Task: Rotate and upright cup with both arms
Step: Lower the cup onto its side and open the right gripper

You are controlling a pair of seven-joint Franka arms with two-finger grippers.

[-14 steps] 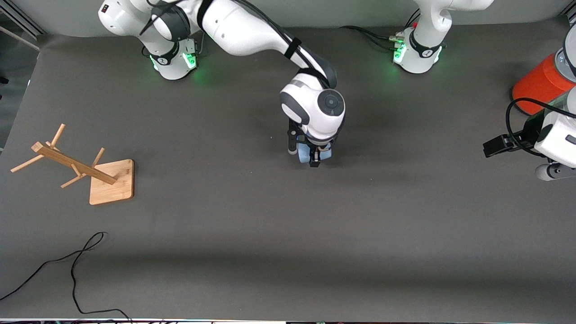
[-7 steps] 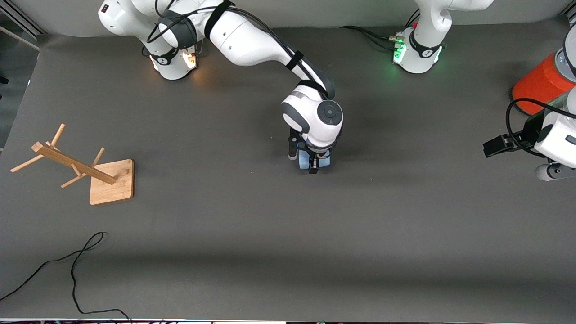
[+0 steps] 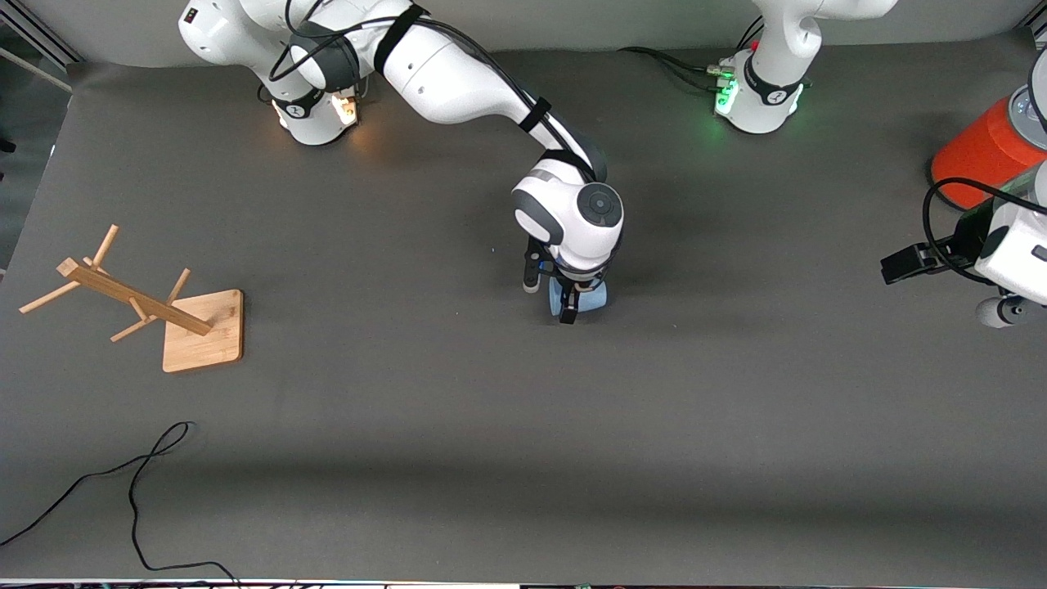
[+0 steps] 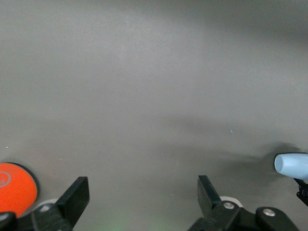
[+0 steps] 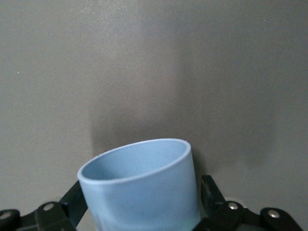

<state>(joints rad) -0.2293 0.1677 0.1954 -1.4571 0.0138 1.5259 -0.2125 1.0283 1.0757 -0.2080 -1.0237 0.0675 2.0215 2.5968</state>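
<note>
The pale-blue cup sits in the middle of the grey table, well apart from the wooden mug rack, which stands upright toward the right arm's end. The right arm reaches from its base out over the table centre, and the right gripper comes down on the cup from above with its fingers open around the cup's sides. In the right wrist view the cup shows between the two black fingers, its open rim tilted and facing toward the wrist, the inside visible.

The left arm waits at its own end of the table, far from the rack. The left gripper hangs over bare table with its fingers spread wide apart and nothing between them. Beside it stands the big orange cylinder with a grey top. A black cable trails on the table, nearer the front camera than the rack.
</note>
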